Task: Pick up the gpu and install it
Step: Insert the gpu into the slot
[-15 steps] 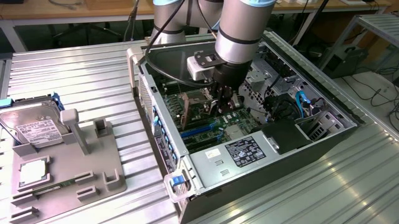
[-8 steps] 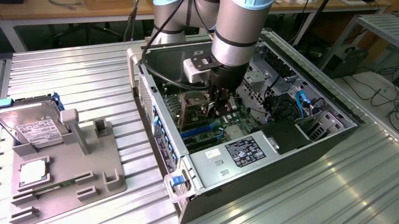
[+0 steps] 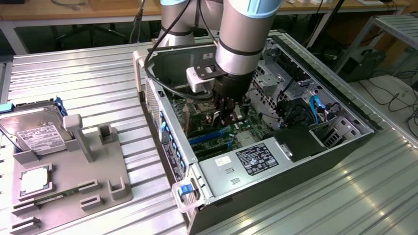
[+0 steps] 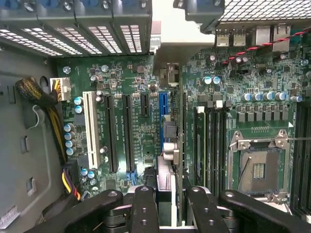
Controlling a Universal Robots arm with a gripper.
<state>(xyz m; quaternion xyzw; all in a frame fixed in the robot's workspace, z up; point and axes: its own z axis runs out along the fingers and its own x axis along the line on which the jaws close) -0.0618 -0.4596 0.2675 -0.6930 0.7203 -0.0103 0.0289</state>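
Observation:
My gripper [image 3: 225,115] reaches down into the open computer case [image 3: 147,93], low over the green motherboard [image 3: 245,129]. It is shut on the gpu [image 4: 168,145], a thin dark card that the wrist view sees edge-on between the two black fingers [image 4: 146,208]. The card's pale bracket end [image 4: 167,73] points toward the case's rear wall. The card stands upright along the blue slot [image 4: 163,104], just beside it. I cannot tell whether its edge touches the slot. In the exterior view the gpu [image 3: 218,120] shows as a sliver between the fingers.
Black slots and a white slot [image 4: 90,126] lie on one side of the card, memory slots [image 4: 214,145] and the CPU socket [image 4: 260,167] on the other. Cables [image 4: 43,102] hug the case wall. A silver hard drive [image 3: 36,134] sits on a grey fixture [image 3: 98,166] outside the case.

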